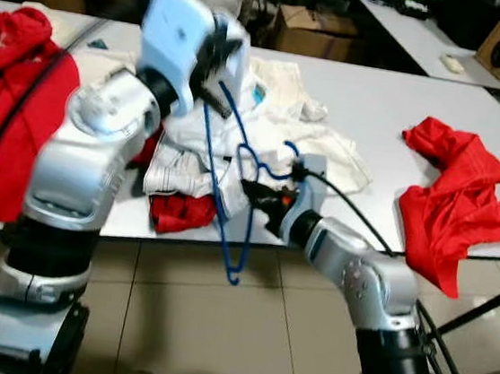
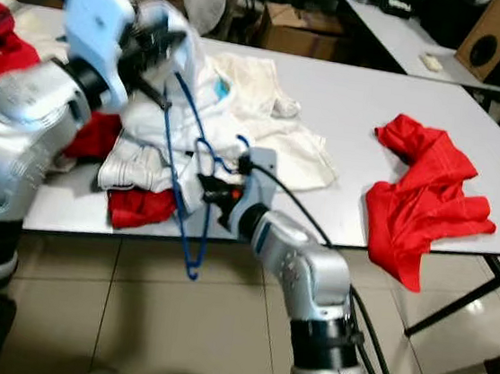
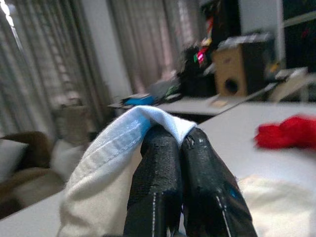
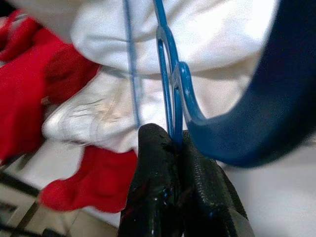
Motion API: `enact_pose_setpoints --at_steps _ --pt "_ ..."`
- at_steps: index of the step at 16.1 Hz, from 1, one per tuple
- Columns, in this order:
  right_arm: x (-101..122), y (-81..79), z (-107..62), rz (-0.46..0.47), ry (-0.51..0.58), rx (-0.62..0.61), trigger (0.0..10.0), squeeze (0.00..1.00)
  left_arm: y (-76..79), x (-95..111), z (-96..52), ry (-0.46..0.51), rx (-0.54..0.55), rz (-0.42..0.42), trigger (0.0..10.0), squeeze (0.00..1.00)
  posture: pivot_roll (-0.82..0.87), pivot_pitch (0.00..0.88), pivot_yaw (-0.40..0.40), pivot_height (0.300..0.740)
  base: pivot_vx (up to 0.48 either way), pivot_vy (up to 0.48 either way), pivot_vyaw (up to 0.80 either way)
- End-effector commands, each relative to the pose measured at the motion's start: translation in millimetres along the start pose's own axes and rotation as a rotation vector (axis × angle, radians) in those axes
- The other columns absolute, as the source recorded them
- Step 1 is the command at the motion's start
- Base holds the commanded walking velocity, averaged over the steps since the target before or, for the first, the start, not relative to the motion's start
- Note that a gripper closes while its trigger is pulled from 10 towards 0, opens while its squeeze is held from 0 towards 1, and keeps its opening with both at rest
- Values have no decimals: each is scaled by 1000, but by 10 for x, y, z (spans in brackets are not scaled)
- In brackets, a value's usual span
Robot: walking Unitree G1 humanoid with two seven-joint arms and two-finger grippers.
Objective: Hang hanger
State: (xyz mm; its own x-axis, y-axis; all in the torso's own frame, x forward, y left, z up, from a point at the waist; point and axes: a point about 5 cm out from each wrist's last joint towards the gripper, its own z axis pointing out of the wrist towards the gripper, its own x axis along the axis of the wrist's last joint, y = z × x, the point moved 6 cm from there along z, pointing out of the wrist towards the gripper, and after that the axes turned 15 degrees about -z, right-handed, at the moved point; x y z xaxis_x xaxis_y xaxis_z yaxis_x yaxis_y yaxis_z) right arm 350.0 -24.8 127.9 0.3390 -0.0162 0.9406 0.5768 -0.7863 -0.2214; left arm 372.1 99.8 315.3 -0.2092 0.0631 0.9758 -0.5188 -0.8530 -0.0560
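Note:
A thin blue hanger (image 1: 231,194) hangs tilted at the table's front edge, its lower end below the tabletop. My right gripper (image 1: 254,190) is shut on the hanger near its hook (image 4: 197,116). My left gripper (image 1: 216,52) is raised above the pile and shut on the edge of a white garment (image 3: 123,143), which drapes down behind the hanger. In the left wrist view the white cloth folds over the closed fingertips (image 3: 170,143).
A heap of white clothes (image 1: 284,128) and a red piece (image 1: 179,211) lie on the white table (image 1: 377,102). Red garments sit at the right edge (image 1: 456,201) and far left (image 1: 6,105). Boxes, a speaker and another table stand behind.

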Motion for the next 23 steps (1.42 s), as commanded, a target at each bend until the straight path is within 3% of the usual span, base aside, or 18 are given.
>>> enact_pose_setpoints --at_steps 1,2,4,5,7,9,10,11,12,14,15,16,17,18,20,21,23 --pt "-67 111 -8 20 -39 -52 10000 0 70 244 0 73 -38 -17 0 0 10 0 -119 740 0 0 0" --pt "-115 170 -17 21 -57 -85 10000 0 17 364 -10 108 -27 -54 0 0 11 0 -120 740 0 0 0" --pt "-94 340 -64 25 -38 -167 10000 0 -159 444 -39 122 28 -52 0 0 9 0 -118 740 0 0 0" --pt "-1 424 -88 31 5 -202 10000 0 -208 440 -51 114 52 -38 0 0 8 0 -117 740 0 0 0" --pt "328 698 -239 25 117 -284 10000 0 -515 370 -134 75 182 45 0 0 4 0 -115 740 0 0 0" --pt "518 771 -331 -31 159 -276 10000 0 -640 340 -166 53 227 89 0 0 2 0 -118 740 0 0 0" --pt "851 716 -464 -131 251 -200 10000 0 -769 299 -207 28 268 144 0 0 0 0 -119 740 0 0 0" --pt "1148 531 -612 -168 362 -71 10000 0 -863 264 -244 15 300 168 0 0 -2 0 -120 740 0 0 0" --pt "1240 414 -710 -158 400 13 10000 0 -893 231 -261 6 312 174 0 0 -6 0 -120 740 0 0 0" --pt "919 235 -788 -270 271 136 10000 0 -828 109 -249 -25 283 175 0 0 -11 0 -119 740 0 0 0" --pt "574 132 -831 -306 143 218 10000 0 -766 17 -231 -50 257 187 0 0 -13 0 -118 740 0 0 0" --pt "93 210 -896 -361 -57 194 10000 0 -664 -128 -206 -86 213 196 0 0 -22 0 -109 740 0 0 0" --pt "-72 434 -928 -370 -129 70 10000 0 -581 -207 -182 -99 180 194 0 0 -22 0 -109 740 0 0 0" --pt "-30 597 -929 -347 -108 -30 10000 0 -532 -219 -155 -94 164 189 0 0 -25 0 -105 740 0 0 0" --pt "106 701 -913 -351 -38 -116 10000 0 -468 -198 -119 -79 140 188 0 0 -24 0 -105 740 0 0 0" --pt "227 639 -895 -341 41 -113 10000 0 -440 -187 -103 -72 129 197 0 0 -25 0 -103 740 0 0 0" --pt "196 482 -869 -371 51 -56 10000 0 -413 -172 -80 -59 121 196 0 0 -25 0 -103 740 0 0 0"
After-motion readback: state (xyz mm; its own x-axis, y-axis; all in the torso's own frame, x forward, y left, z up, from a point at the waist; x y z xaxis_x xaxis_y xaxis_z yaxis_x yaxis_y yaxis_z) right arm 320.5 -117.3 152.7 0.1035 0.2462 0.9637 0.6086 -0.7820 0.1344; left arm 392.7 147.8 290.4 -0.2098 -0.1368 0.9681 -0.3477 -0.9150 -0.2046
